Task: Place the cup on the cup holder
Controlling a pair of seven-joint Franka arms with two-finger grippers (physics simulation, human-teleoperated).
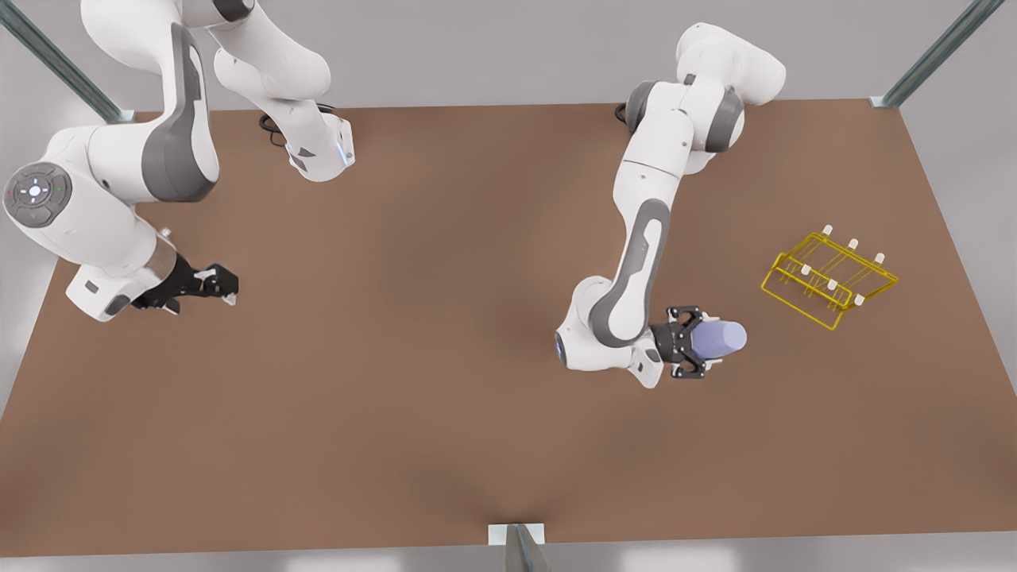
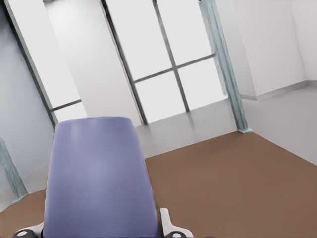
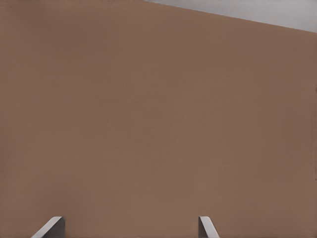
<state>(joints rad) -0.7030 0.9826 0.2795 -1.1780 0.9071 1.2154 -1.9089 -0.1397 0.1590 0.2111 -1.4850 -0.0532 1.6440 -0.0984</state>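
Observation:
The lavender-blue cup [image 1: 721, 338] is held bottom up in my left gripper [image 1: 705, 342], which is shut on it; the cup's closed end points up. In the left wrist view the cup [image 2: 99, 173] stands close up between the fingers [image 2: 171, 225]. The yellow wire cup holder [image 1: 831, 284], with white-capped pegs, sits on the brown table [image 1: 445, 413] farther to the front view's right, apart from the cup. My right gripper [image 1: 228, 288] waits open near the table's edge on the front view's left, its fingertips [image 3: 204, 227] spread over bare table.
Both arm bases stand along the table's far edge. A metal post [image 1: 520, 548] rises at the middle of the near edge, with frame struts at the far corners. Windows and a grey floor lie beyond the table in the left wrist view.

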